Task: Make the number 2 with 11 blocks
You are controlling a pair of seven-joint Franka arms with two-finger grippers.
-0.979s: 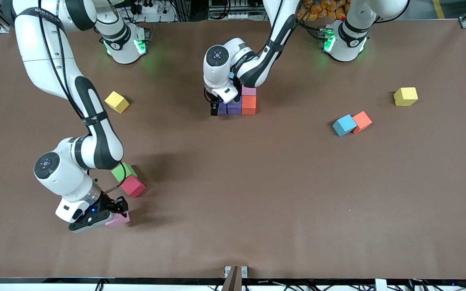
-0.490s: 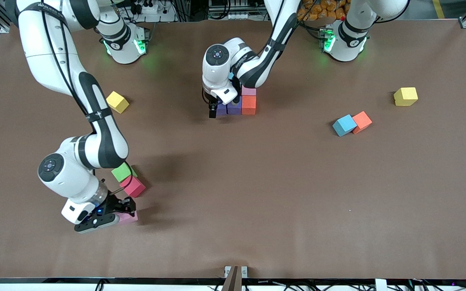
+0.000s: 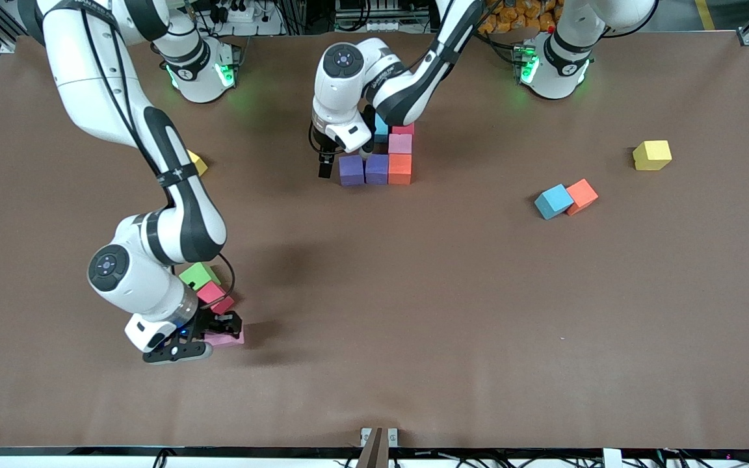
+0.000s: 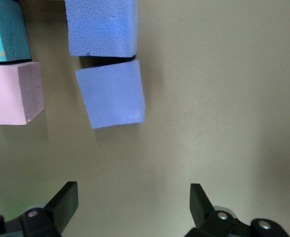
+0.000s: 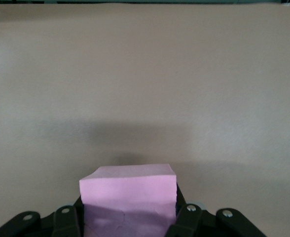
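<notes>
The number 2 stands partly built at mid-table: two purple cubes [image 3: 351, 170] [image 3: 376, 169] and an orange cube [image 3: 400, 169] in a row. A pink cube [image 3: 400, 143], a crimson cube [image 3: 404, 129] and a light blue cube [image 3: 381, 129] lie farther from the camera. My left gripper [image 3: 326, 162] hangs open and empty beside the end purple cube [image 4: 113, 94]. My right gripper [image 3: 218, 331] is shut on a pink cube [image 5: 128, 190], well above the table near a crimson cube [image 3: 217, 297]. A light blue cube [image 3: 552, 201] and an orange cube [image 3: 582, 195] lie together toward the left arm's end.
A green cube [image 3: 196, 275] touches the crimson cube by my right gripper. One yellow cube [image 3: 197, 162] peeks out from under the right arm. Another yellow cube [image 3: 651, 155] sits toward the left arm's end. Bare brown table [image 3: 413, 312] spreads between the cube groups.
My right gripper has carried the pink cube toward the middle of the table. My left gripper has drawn up and away from the purple cubes, which now show in full.
</notes>
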